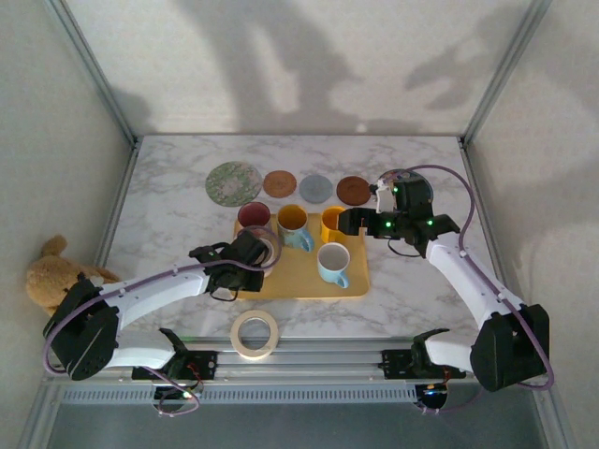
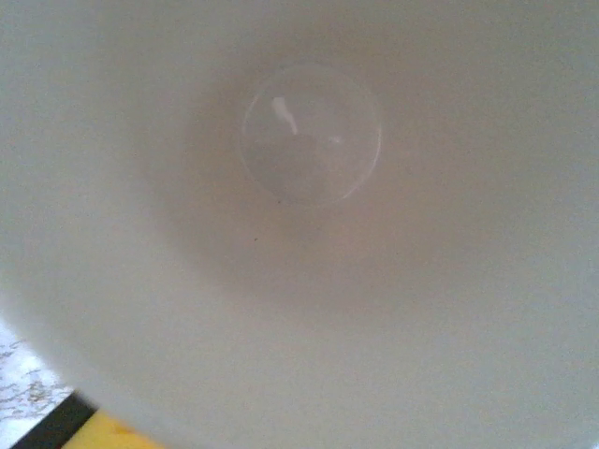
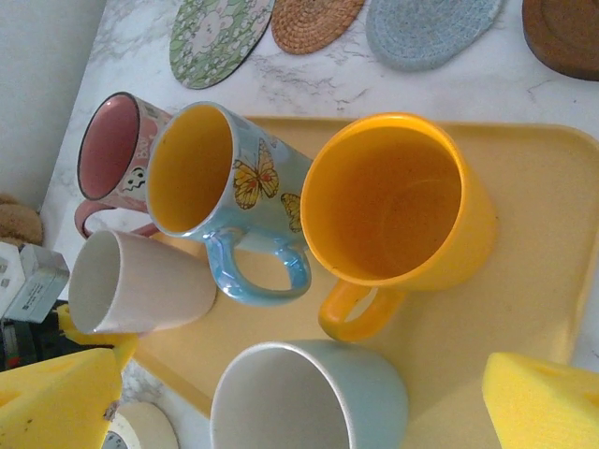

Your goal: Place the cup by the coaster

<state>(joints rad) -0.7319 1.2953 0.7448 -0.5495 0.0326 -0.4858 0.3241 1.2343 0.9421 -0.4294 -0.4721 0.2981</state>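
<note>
Left gripper (image 1: 251, 253) sits right at the pale cup (image 1: 270, 241), which stands on the yellow tray (image 1: 299, 282) at its left side; from where I stand the arm covers the fingers, so I cannot tell whether they are clamped on the cup's wall or only close to it; its wrist camera looks straight down into the cup's white inside. Just beyond this gripper, on the same tray, stand a pink mug (image 1: 253, 215) and a butterfly mug (image 1: 293, 223); to its right is a white-and-blue mug (image 1: 332, 262). Further beyond it, past the tray's far edge, 5 coasters (image 1: 279, 183) lie in a row on the marble table (image 1: 168, 224); the cup is well apart from them. Nearer than the gripper, off the tray, lies a tape roll (image 1: 255, 334); a plush toy (image 1: 51, 271) sits far to its left. The right gripper (image 3: 299, 402) hangs over the tray beside a yellow mug (image 3: 393, 206); its 2 yellow foam pads (image 3: 538, 402) stand wide apart.
</note>
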